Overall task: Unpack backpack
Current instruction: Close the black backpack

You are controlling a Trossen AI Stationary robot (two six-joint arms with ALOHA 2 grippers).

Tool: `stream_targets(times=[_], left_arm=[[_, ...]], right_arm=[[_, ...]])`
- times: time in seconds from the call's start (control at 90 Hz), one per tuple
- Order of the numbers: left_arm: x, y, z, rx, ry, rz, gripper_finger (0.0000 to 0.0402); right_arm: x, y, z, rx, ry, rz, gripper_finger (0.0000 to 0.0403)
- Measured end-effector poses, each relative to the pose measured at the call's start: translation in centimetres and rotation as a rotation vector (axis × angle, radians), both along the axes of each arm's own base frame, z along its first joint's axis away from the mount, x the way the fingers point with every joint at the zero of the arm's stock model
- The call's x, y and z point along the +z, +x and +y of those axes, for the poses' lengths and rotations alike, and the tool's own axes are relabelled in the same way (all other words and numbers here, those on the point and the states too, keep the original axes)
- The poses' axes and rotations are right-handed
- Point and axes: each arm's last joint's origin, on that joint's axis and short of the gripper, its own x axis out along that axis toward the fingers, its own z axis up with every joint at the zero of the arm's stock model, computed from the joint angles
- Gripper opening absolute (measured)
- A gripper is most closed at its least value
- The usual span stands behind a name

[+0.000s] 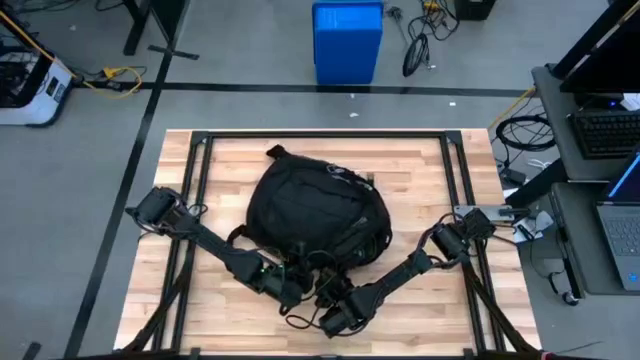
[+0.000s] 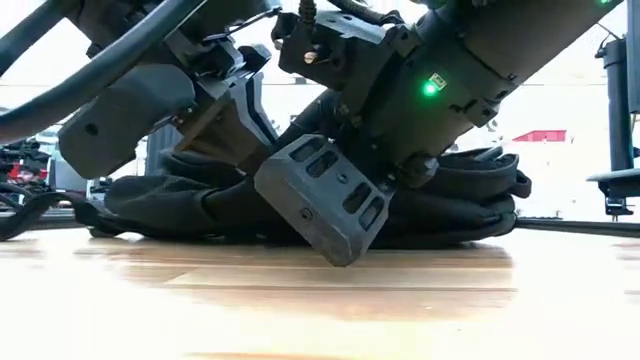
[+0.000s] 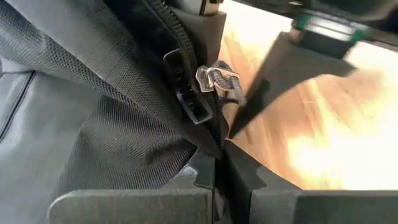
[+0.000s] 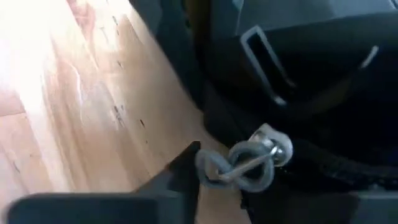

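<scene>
The black backpack (image 1: pixel 315 205) lies flat in the middle of the wooden table (image 1: pixel 450 330), its underside resting on the boards (image 2: pixel 460 200). Both arms reach in to its near edge. My left gripper (image 3: pixel 219 177) is shut on black fabric beside the zipper. A zipper slider with a grey cord pull (image 3: pixel 217 78) sits just ahead of it. My right gripper (image 4: pixel 211 177) is at that cord pull (image 4: pixel 239 165), close beside the left gripper (image 1: pixel 297 285) in the high view. The inside of the backpack does not show. My left gripper pinches the backpack's black ripstop fabric (image 3: pixel 205 146) between its two fingers, right next to the zipper track at the pack's near edge. How many layers it has cannot be told. The fabric runs from the fingers up to the pack. My right gripper has the free end of the grey cord loop (image 4: pixel 208 167) of the zipper pull at its fingertips. One finger (image 4: pixel 183 165) shows against the cord; the other is lost against the dark pack. The cord runs from the fingers to the metal slider (image 4: pixel 275 147), just above the table.
A black metal frame (image 1: pixel 200 150) runs round the tabletop. Bare boards lie on both sides of the pack and along the near edge. A blue box (image 1: pixel 347 42) stands on the floor beyond the far edge. A desk with a laptop (image 1: pixel 620 230) is at the right.
</scene>
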Motion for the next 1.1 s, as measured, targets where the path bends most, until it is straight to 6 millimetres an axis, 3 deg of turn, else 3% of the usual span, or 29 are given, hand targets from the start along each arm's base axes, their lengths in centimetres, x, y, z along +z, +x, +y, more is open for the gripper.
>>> stream_targets(times=[0.1,0.356,0.511,0.878,1.1], left_arm=[[0.0,0.0,-0.1,-0.004,-0.004,0.001,0.0000],[-0.1,-0.2,0.0,0.012,0.024,0.019,0.0000],[-0.2,-0.4,0.1,0.031,0.023,0.029,0.0000],[-0.4,-0.9,-0.1,0.061,0.018,0.044,0.0000],[-0.6,-1.7,-0.6,0.066,0.016,0.083,0.0000]], right_arm=[[0.0,0.0,0.0,-0.001,0.000,0.000,0.0017],[0.0,-0.8,1.3,0.022,0.097,0.025,0.0005],[0.5,-2.8,3.1,0.010,0.154,0.039,0.0003],[4.4,-8.2,5.5,-0.084,0.228,0.023,0.0001],[4.7,-11.5,6.6,-0.193,0.267,0.122,0.0001]])
